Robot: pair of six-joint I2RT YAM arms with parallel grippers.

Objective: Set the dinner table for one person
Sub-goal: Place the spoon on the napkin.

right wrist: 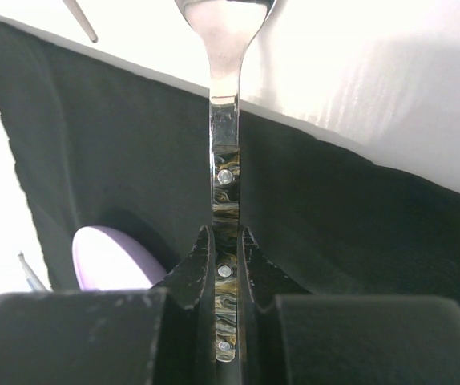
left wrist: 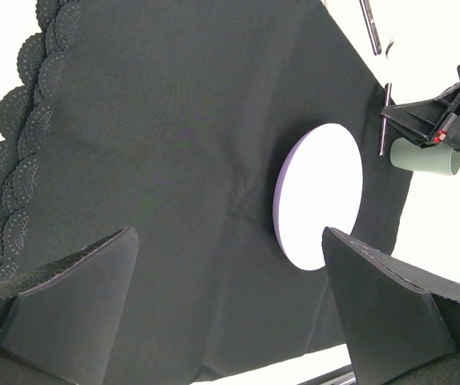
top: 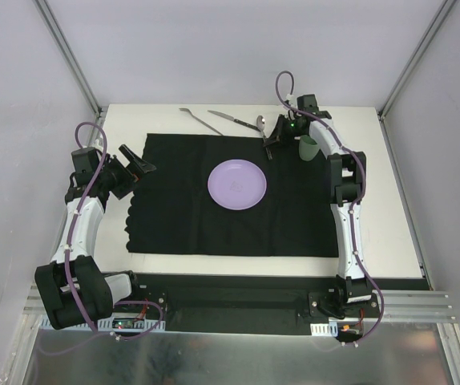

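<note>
The dinner table (top: 386, 228) is the white top filling the middle of the overhead view. A black mat (top: 174, 212) is spread across its centre. A purple plate (top: 236, 184) sits on the mat, a little right of the middle. On the bare white strip along the far edge lie a fork (top: 200, 120) and, just to its right, a knife (top: 232, 120). A green cup (top: 308, 148) stands at the mat's far right corner.

The right gripper (right wrist: 225, 241) is at the far edge of the mat, just left of the cup. Its fingers are pinched on the marbled, riveted handle of what looks like a spoon (right wrist: 224, 160), though the head is cut off at the top of the wrist view. The left gripper (left wrist: 230, 241) hangs over the mat's left edge with its fingers spread wide apart.
</note>
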